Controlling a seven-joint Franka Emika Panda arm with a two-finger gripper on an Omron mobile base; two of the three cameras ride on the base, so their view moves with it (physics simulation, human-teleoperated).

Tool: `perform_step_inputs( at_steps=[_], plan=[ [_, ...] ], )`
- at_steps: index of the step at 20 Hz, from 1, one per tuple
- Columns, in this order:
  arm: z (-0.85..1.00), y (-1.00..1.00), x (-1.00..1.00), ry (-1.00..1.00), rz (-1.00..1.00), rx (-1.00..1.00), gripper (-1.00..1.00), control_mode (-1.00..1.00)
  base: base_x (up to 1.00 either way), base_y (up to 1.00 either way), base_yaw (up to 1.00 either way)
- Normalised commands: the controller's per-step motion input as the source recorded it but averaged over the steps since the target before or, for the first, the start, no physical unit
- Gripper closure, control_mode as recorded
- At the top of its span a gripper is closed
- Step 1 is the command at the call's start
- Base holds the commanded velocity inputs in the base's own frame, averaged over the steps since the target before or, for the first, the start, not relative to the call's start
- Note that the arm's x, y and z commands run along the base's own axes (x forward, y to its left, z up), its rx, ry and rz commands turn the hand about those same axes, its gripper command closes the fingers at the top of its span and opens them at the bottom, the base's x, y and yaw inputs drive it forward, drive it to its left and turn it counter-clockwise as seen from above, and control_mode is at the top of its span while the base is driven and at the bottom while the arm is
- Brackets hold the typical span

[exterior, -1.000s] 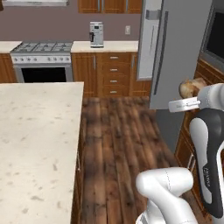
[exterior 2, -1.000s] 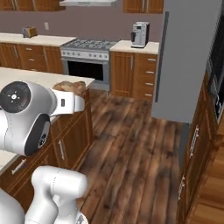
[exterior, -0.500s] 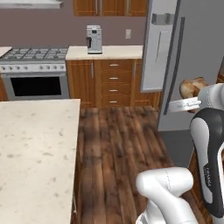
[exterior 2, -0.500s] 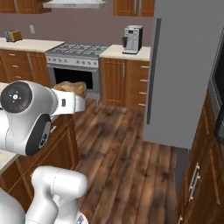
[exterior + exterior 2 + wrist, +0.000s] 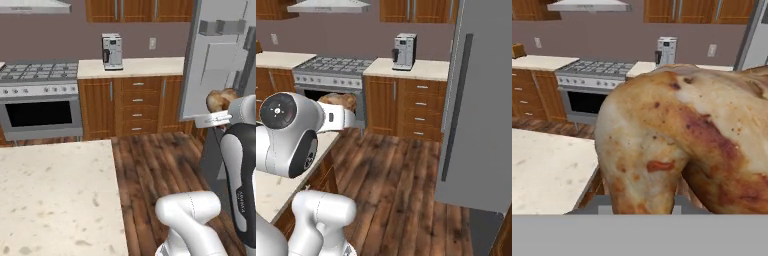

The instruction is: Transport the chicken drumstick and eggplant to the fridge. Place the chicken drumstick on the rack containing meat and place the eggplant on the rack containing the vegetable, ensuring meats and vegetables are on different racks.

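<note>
The golden-brown chicken drumstick looms close in the hand view and covers the finger tips. My gripper is shut on the chicken drumstick, held up at chest height at the right of the left base view. From the other side the chicken drumstick sits above my white hand. The fridge stands at the right, its grey door with a long dark handle swung out. The door's inner side with bins faces the left base camera. The eggplant is out of view, and the racks are hidden.
A pale stone island counter lies to my left. Against the back wall are a stove, a coffee machine on a worktop, and wooden drawers. Wooden floor runs between island and fridge.
The whole picture has shifted: the base has driven on, so stove, coffee machine and fridge door look nearer and lie differently. The drumstick stays in the shut gripper.
</note>
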Motion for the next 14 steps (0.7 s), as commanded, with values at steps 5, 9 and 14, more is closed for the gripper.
perform_step_inputs(
  at_steps=[5, 9, 14],
  plan=[
    [0.0, 0.0, 0.0, 0.0, 0.0, 0.0, 1.0, 1.0, 1.0, 0.07, -0.05],
    [0.0, 0.0, 0.0, 0.0, 0.0, 0.0, 1.0, 1.0, 1.0, 0.0, -0.01],
    [0.0, 0.0, 0.0, 0.0, 0.0, 0.0, 1.0, 1.0, 1.0, 0.16, -0.13]
  ],
)
